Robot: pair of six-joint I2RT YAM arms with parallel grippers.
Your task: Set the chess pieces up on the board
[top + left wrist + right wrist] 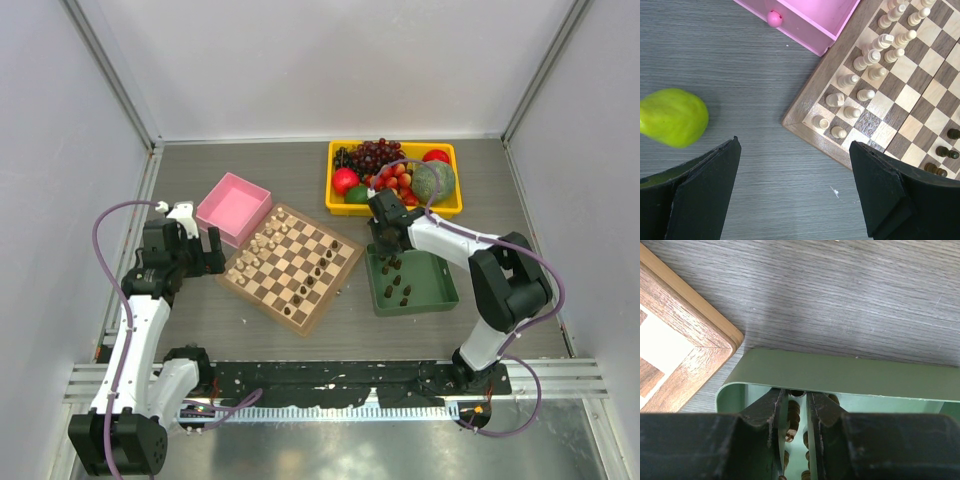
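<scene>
On the grey tabletop [230,330] the board [290,268] lies at an angle, with the green tray [435,290] just beside its right corner. The left hand [203,255] hangs released, its fingers wide over bare tabletop by the board's left corner. The right hand [797,395] reaches into the tray, its fingers drawn close on either side of one dark piece [794,415]; whether they grip it I cannot tell. Other chess pieces [312,275] stand along the board's near-right side, and more lie in the tray.

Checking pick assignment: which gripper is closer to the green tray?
Right. The right gripper is down inside the green tray, by its far wall. The left gripper hangs over the table past the board's opposite side, so the board lies between them.
</scene>
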